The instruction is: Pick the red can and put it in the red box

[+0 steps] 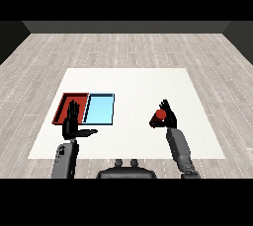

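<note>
Red can [159, 115] sits in the right robot hand [168, 117], whose fingers curl round it above the right part of the white desk [143, 84]. Well apart to the left, the left robot hand [72, 124] is open with straight fingers, over the near edge of the red tray [64, 102], which touches the light blue tray [100, 109].
</note>
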